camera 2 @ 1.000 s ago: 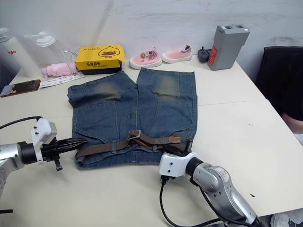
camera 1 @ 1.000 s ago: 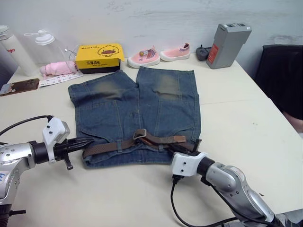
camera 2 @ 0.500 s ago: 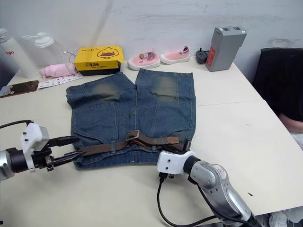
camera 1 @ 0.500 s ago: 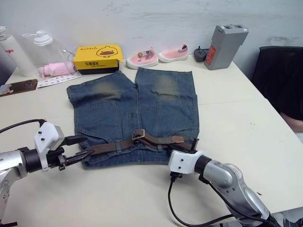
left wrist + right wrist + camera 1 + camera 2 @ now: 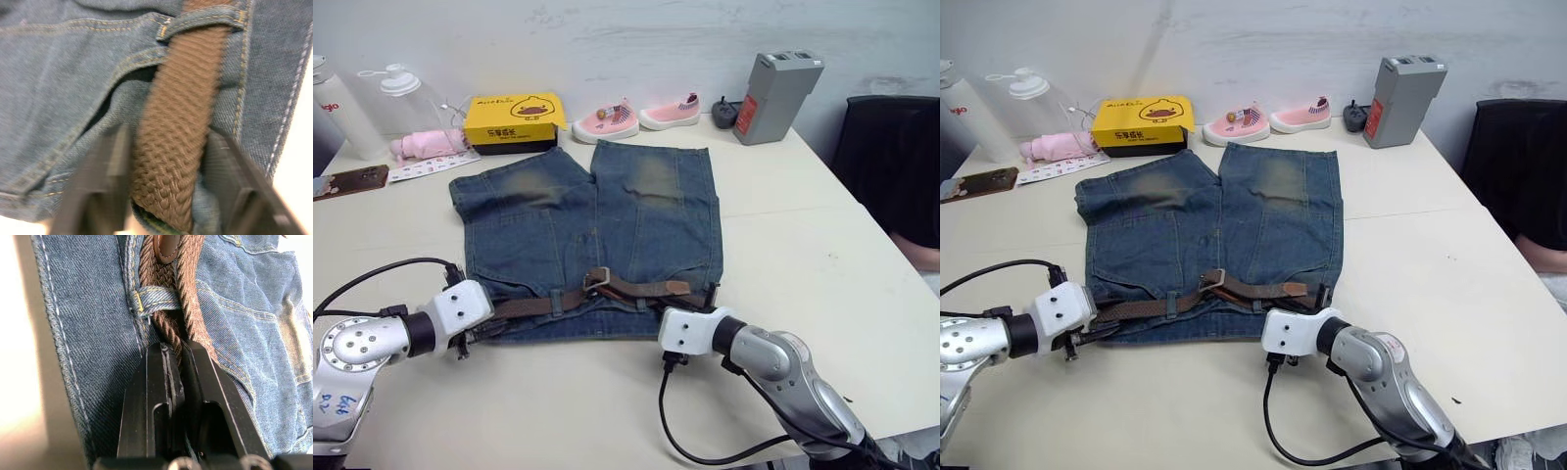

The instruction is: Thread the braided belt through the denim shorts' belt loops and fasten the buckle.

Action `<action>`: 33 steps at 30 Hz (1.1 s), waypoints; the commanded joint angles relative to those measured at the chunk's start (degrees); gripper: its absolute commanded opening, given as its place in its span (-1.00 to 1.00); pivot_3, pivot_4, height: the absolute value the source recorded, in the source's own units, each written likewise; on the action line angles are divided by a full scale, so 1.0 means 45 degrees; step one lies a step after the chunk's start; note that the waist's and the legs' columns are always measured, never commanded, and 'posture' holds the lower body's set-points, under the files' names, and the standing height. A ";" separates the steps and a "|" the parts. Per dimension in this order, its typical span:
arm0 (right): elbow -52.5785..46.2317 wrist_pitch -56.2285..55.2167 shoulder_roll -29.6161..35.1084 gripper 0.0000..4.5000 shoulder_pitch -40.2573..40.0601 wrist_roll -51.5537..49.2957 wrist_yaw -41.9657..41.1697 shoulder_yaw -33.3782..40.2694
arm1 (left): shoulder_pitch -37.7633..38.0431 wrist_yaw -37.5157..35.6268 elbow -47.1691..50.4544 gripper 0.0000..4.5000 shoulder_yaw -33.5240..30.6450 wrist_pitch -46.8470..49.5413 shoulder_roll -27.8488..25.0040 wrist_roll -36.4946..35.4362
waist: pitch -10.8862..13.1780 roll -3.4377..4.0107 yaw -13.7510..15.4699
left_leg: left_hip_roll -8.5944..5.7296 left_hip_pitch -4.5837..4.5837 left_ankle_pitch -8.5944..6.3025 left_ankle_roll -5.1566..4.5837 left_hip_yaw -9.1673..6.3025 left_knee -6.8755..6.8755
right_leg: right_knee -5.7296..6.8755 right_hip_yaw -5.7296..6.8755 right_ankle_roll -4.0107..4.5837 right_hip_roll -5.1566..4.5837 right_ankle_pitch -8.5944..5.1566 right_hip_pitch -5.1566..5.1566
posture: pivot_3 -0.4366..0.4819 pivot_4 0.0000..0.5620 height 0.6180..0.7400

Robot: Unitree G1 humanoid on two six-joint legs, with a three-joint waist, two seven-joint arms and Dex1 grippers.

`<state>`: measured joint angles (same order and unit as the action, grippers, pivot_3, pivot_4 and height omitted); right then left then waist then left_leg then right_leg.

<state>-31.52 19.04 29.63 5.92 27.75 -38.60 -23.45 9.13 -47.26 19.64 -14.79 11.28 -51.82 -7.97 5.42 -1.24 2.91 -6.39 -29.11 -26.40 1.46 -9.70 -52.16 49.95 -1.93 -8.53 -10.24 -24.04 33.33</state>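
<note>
The denim shorts [image 5: 587, 220] lie flat, waistband toward me. The braided belt [image 5: 543, 304] runs along the waistband under the belt loops [image 5: 154, 298], its buckle [image 5: 597, 279] near the middle. At the shorts' left waist corner my left gripper [image 5: 168, 166] is open, its fingers [image 5: 110, 161] standing either side of the belt's woven end just short of a loop [image 5: 205, 19]. My right gripper [image 5: 176, 357] is at the right waist corner, shut on a belt strand beside a loop. The smooth leather tip [image 5: 168, 245] lies just beyond that loop.
At the table's far edge stand a yellow box [image 5: 514, 119], two pink shoes [image 5: 607, 119], a grey battery block [image 5: 778, 93] and bottles [image 5: 406, 93]. A phone [image 5: 352, 181] lies far left. A black chair [image 5: 891, 166] is on the right. A black cable [image 5: 705, 446] trails from my right wrist.
My left gripper opened beside the shorts, then moved in so its fingers straddle the belt's left end. The right gripper has kept its hold at the right corner.
</note>
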 commanded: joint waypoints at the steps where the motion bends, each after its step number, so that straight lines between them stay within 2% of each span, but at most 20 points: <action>1: 0.0227 0.0315 -0.0055 -1.00 -0.0116 -0.0071 -0.0366 -0.0271 | 0.0311 0.0197 -0.0049 -0.88 -0.0434 -0.0500 -0.0013 0.0386 | 0.0000 0.0000 -0.0007 | 0.0000 0.0001 0.0000 0.0000 0.0000 0.0000 | 0.0001 -0.0001 -0.0003 0.0001 0.0001 0.0000 | -0.05 -0.47 -0.71; 2: 0.0252 0.0358 -0.0070 -1.00 -0.0118 -0.0063 -0.0366 -0.0282 | 0.0531 0.0251 -0.0301 -0.98 -0.0589 -0.0611 -0.0059 0.0555 | 0.0000 0.0001 -0.0008 | 0.0001 0.0001 0.0000 0.0000 0.0000 0.0002 | 0.0000 -0.0001 -0.0014 0.0001 0.0007 0.0000 | -0.05 -0.47 -0.71; 7: 0.0329 0.0674 -0.0119 -1.00 -0.0043 0.0060 -0.0341 -0.0286 | 0.1571 0.0937 -0.2241 -0.98 -0.1535 -0.0994 -0.0011 0.1088 | -0.0001 0.0001 -0.0107 | 0.0009 0.0000 -0.0004 -0.0005 0.0004 0.0017 | 0.0006 -0.0003 -0.0019 0.0004 0.0008 -0.0002 | -0.05 -0.47 -0.71; 10: 0.0343 0.0806 -0.0132 -1.00 0.0009 0.0105 -0.0336 -0.0246 | 0.1581 0.1465 -0.3347 -0.98 -0.1974 -0.0525 0.0349 0.0661 | -0.0015 0.0046 -0.0170 | 0.0015 0.0002 -0.0025 -0.0044 0.0004 0.0029 | 0.0017 -0.0001 -0.0018 0.0008 0.0006 -0.0007 | -0.05 -0.47 -0.71; 13: 0.0340 0.0894 -0.0071 -1.00 0.0020 0.0140 -0.0327 -0.0262 | 0.1835 0.1526 -0.3973 -0.98 -0.1700 -0.1113 0.0323 0.0976 | -0.0046 0.0079 -0.0212 | 0.0018 0.0011 -0.0028 -0.0048 0.0001 0.0030 | 0.0032 0.0003 -0.0022 0.0008 0.0005 -0.0009 | -0.05 -0.47 -0.71; 23: 0.0174 0.1473 0.0037 -1.00 -0.0068 0.0490 -0.0145 -0.0227 | 0.1784 0.1748 -0.4684 -0.98 -0.0934 0.0169 0.0899 0.0435 | -0.0183 0.0267 -0.0267 | 0.0010 0.0044 -0.0033 -0.0056 0.0002 0.0042 | 0.0024 -0.0002 -0.0029 0.0004 0.0001 -0.0050 | -0.05 -0.47 -0.71; 27: 0.0153 0.1617 0.0060 -1.00 -0.0053 0.0567 -0.0076 -0.0168 | 0.2043 0.1939 -0.5113 -0.98 -0.0786 0.0258 0.1039 0.0526 | -0.0173 0.0281 -0.0256 | 0.0008 0.0193 -0.0059 -0.0071 0.0003 0.0087 | 0.0017 0.0003 -0.0037 -0.0001 -0.0031 -0.0183 | -0.05 -0.47 -0.71; 33: 0.0113 0.1663 0.0150 -1.00 -0.0052 0.0656 -0.0066 -0.0109 | 0.2183 0.2021 -0.5092 -0.98 -0.0495 0.0082 0.1281 0.0497 | -0.0208 0.0349 -0.0265 | 0.0006 0.0214 -0.0063 -0.0074 0.0008 0.0119 | 0.0008 -0.0003 -0.0047 -0.0003 -0.0034 -0.0190 | -0.05 -0.47 -0.71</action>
<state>-32.59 23.02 28.29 6.37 27.78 -39.34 -26.62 14.50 -39.46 6.10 -18.16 6.26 -46.30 -9.64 4.48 0.34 1.71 -6.36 -28.15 -26.68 1.13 -9.67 -51.61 49.97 -1.96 -8.74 -10.26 -24.19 32.48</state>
